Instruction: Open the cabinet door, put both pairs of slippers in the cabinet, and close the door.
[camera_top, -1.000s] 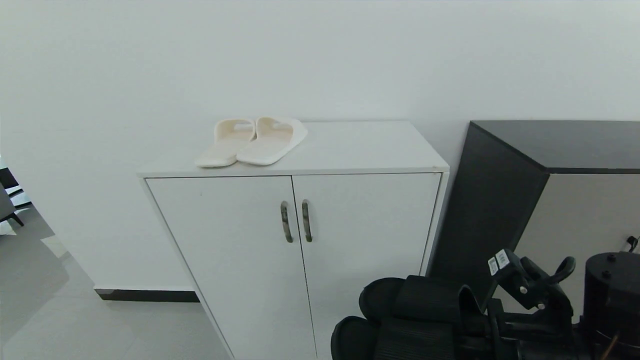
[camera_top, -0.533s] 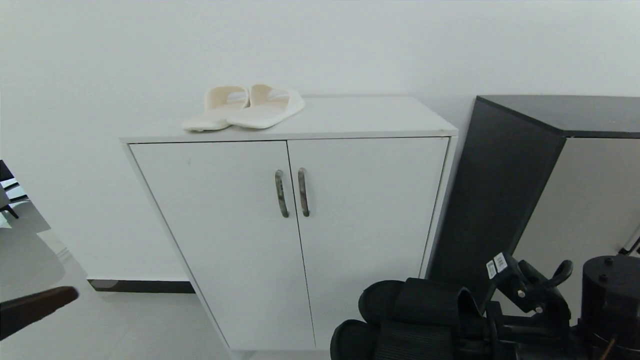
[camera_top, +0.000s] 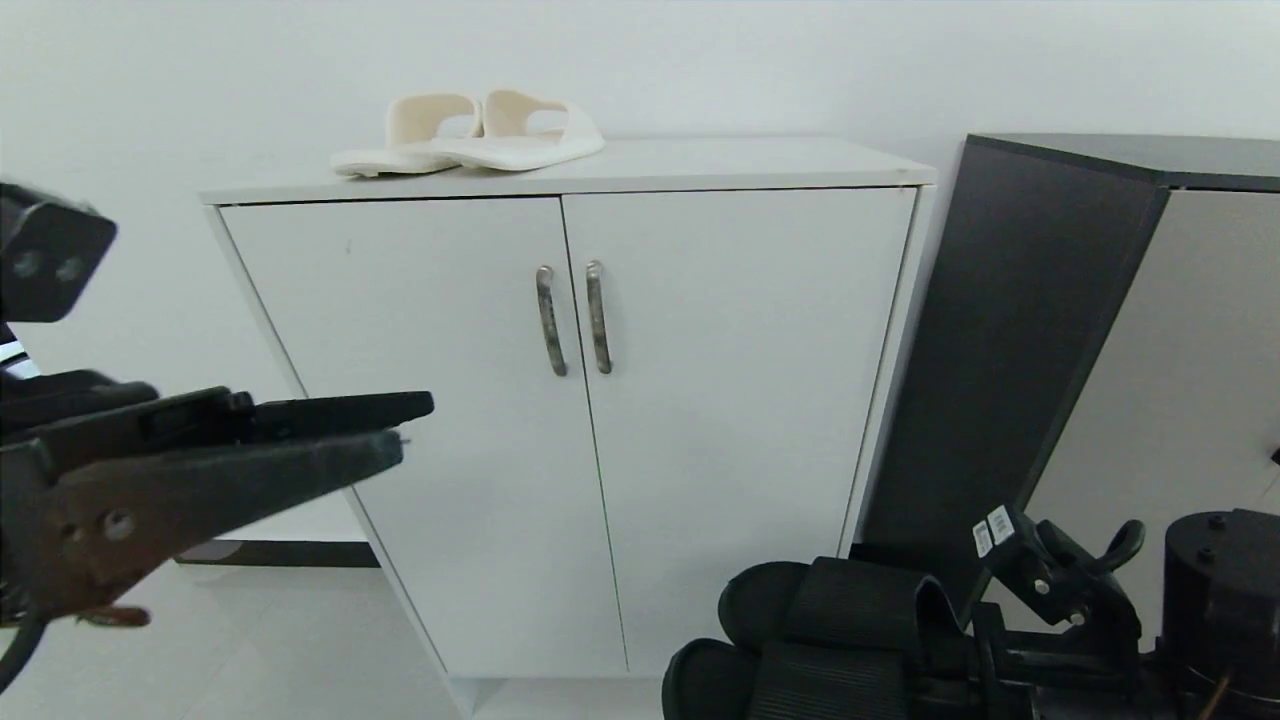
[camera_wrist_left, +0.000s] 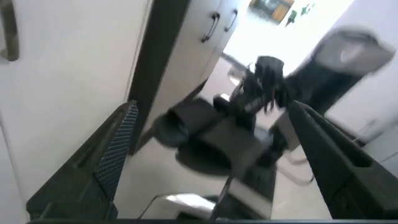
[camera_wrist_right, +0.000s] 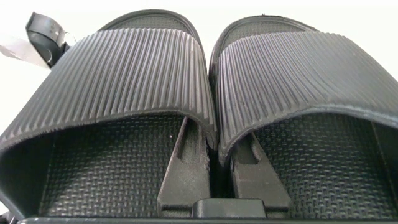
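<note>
1. Two hands are at work. At far left, the left hand hangs in front of the left door, lower than the handles. Its fingers are spread wide and hold nothing.
2. One pair of cream slippers lies soles down on the cabinet top, toward its left part, the two touching. They look light, moulded and slightly bendy. The arched strap, or the two inner edges pinched together, seems the surest hold.
3. Both cabinet doors are closed. The left handle and right handle are slim upright metal bars, just beside each other at the centre seam. They look stiff and smooth, so a grip square across the bar would probably slip least.
4. Low and right of centre, the black slippers sit side by side on the right hand. One of its fingers lies inside each slipper, and together they pinch the two adjoining inner walls. The ribbed, rubbery surface should grip well, though the soft walls may flex.
5. Farthest right, a dark cabinet stands just beside the white one.
</note>
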